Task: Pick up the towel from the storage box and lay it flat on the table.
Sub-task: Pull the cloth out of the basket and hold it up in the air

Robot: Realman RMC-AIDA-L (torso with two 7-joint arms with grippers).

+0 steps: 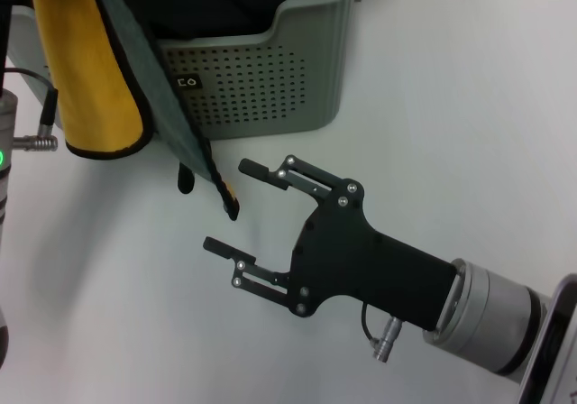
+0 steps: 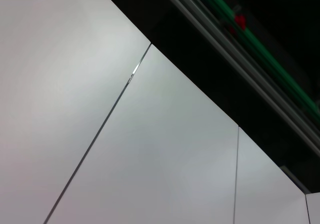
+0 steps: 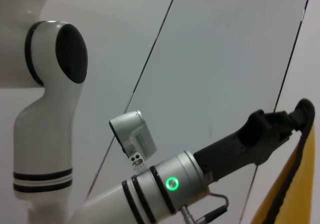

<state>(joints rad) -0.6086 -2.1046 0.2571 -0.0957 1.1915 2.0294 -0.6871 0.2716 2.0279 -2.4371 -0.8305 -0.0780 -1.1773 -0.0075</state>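
The left gripper (image 3: pixel 295 115), raised at the left, is clamped on the towel (image 1: pixel 95 70), which hangs clear of the storage box (image 1: pixel 261 84) — lifted out, not yet laid flat on the table (image 1: pixel 469 133). It droops folded, yellow face outward, grey-green behind, black-edged corner dangling. Right of it the right gripper (image 1: pixel 230 207) hovers, jaws apart — near that corner.

Yellow-and-grey-green towel (image 1: pixel 99 70) with black edging; grey-green perforated storage box (image 1: pixel 270 88); white table (image 1: pixel 451 133).
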